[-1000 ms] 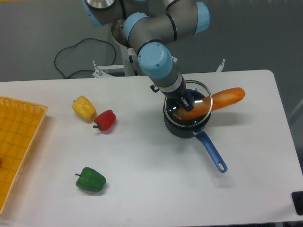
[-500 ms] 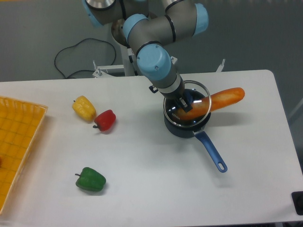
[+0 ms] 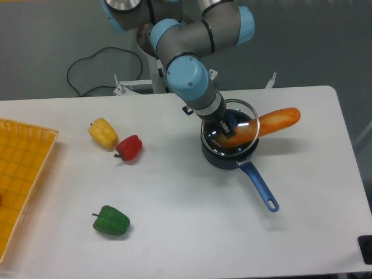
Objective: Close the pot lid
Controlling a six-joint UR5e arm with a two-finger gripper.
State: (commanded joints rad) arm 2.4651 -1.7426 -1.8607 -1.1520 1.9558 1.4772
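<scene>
gripper [image 3: 225, 129] pinched the lid [image 3: 231, 131] knob | lid sat right under it, tilted on the pot [image 3: 224, 157] | bread [image 3: 273, 121] stuck out

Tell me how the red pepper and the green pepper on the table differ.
The red pepper lies touching the yellow pepper; the green pepper lies alone, nearer the camera. The red pepper is closer to the pot than the green pepper is. Colour differs too. Both are alike in size and rest on the white table.
</scene>
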